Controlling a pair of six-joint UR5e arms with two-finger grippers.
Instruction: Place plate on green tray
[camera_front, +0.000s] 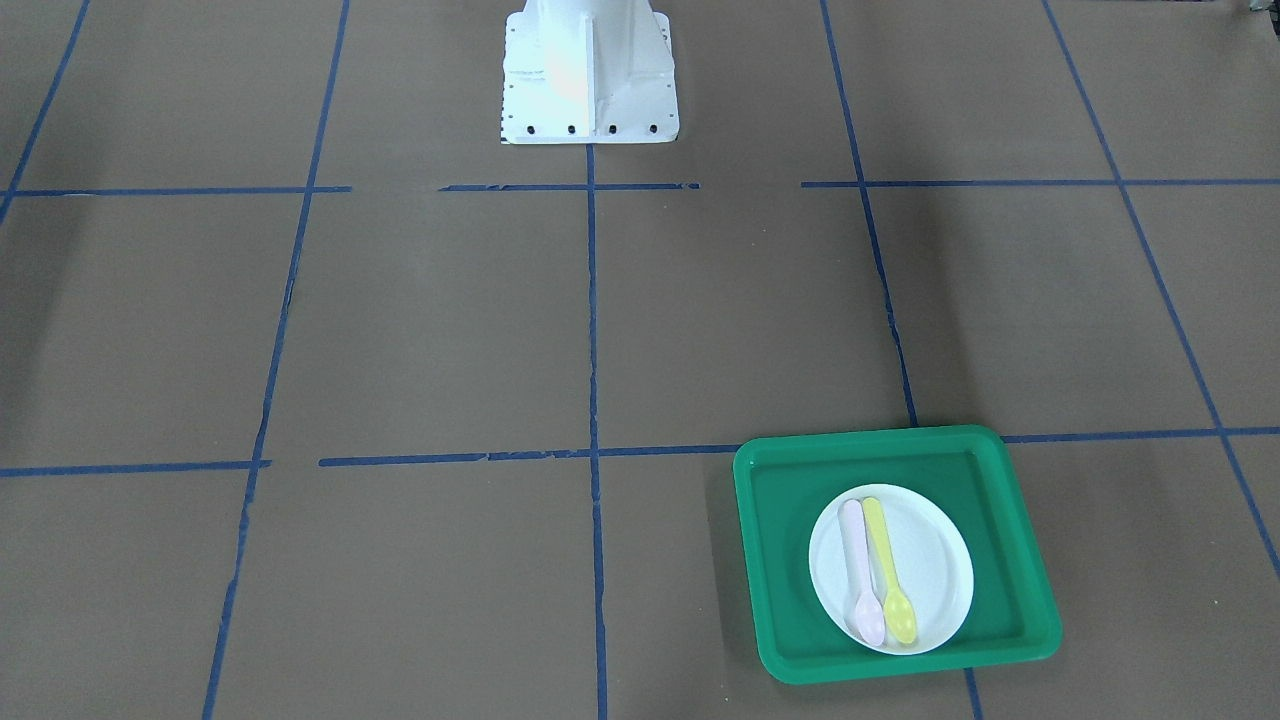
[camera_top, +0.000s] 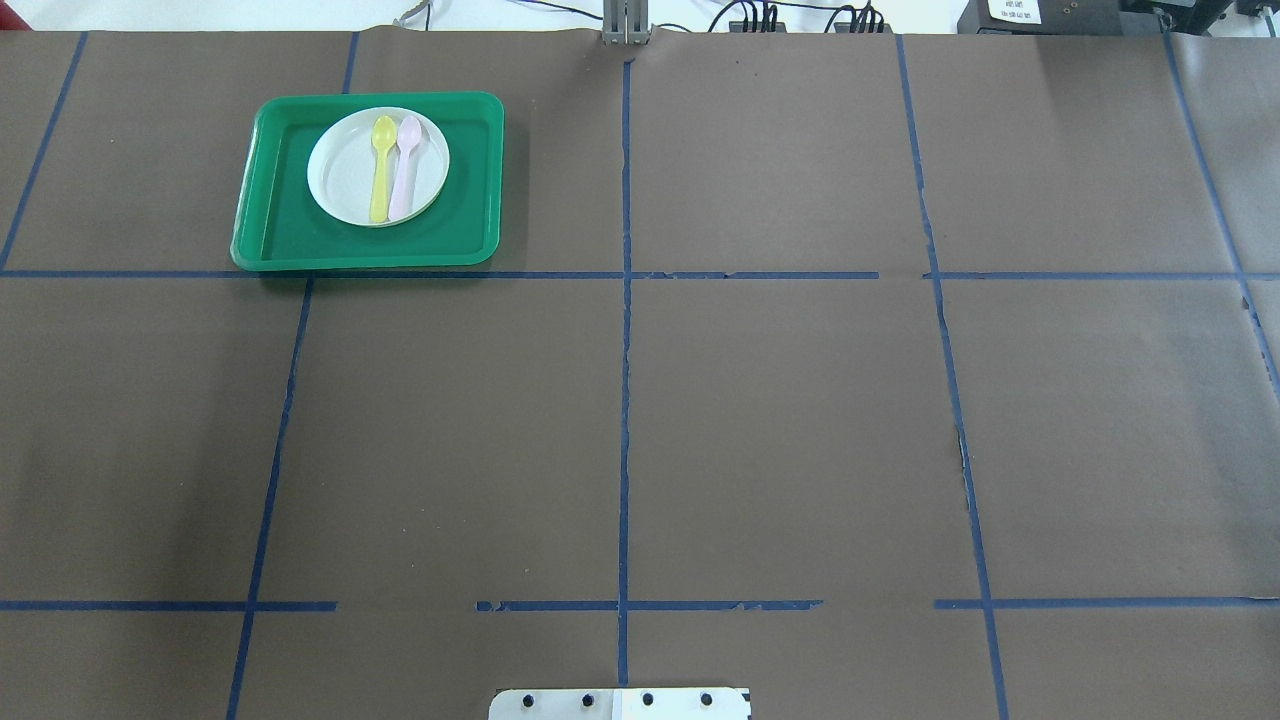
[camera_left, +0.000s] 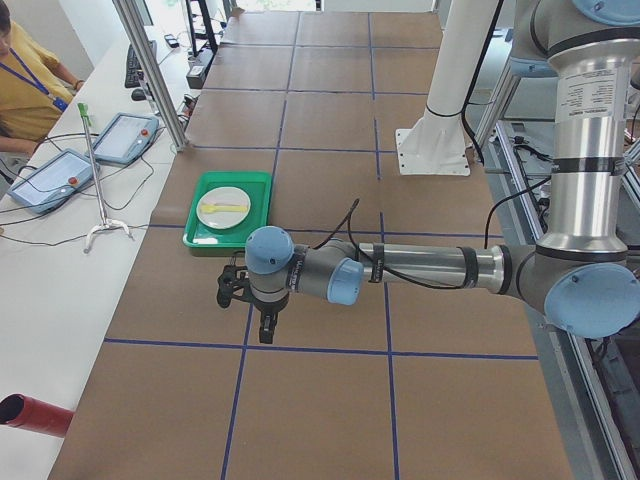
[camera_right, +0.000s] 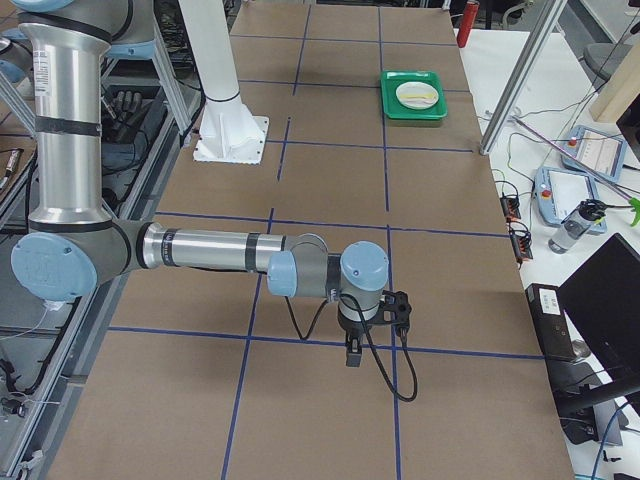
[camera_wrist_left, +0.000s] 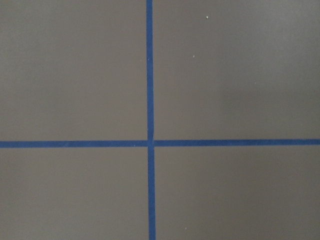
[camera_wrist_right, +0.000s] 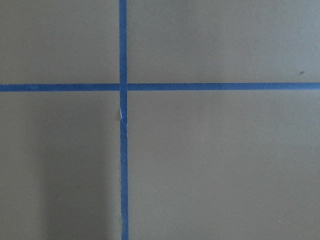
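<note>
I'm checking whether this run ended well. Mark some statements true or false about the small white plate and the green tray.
1. The small round white plastic plate lies inside the large bright green plastic tray. True.
2. The plate is empty. False: a yellow spoon and a pink spoon lie on it.
3. The spoons lie side by side. True.
4. The tray is centred. False: it lies on the table far out, on the robot's left.
</note>
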